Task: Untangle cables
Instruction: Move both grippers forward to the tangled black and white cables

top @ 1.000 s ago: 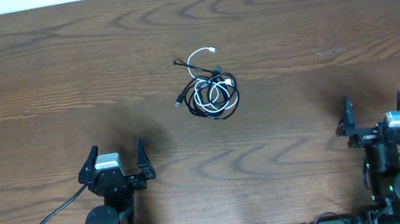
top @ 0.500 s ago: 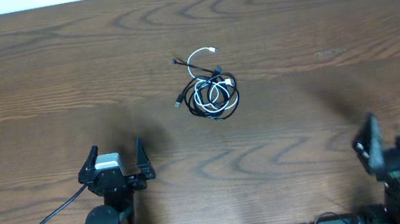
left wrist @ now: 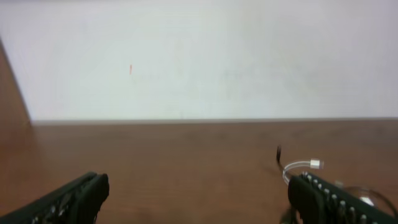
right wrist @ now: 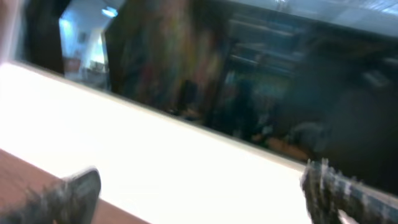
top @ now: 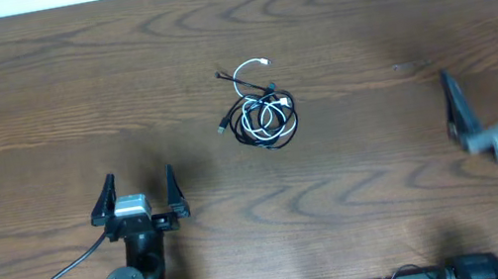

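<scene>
The cables (top: 263, 117) lie in one small tangle near the middle of the table (top: 40, 82). The white cable (top: 252, 66) loops out toward the far side, and the black cables (top: 250, 131) are wound through it. Nothing is pulled apart yet.

Compared with one second ago, the right end effector (top: 495, 55) is lifted from its place at the near edge and swung outward to the right, so it appears larger and blurred in the overhead view. Its wrist camera is turned up toward a pale wall and a dark window. Its fingers are spread wide and nothing is held.

The left end effector (top: 138, 180) is shifted only a little. It is also spread and empty, well apart from the cables. The cables themselves are not moved.

It is judged that only the approach is started, and the whole untangling is still to be done.
</scene>
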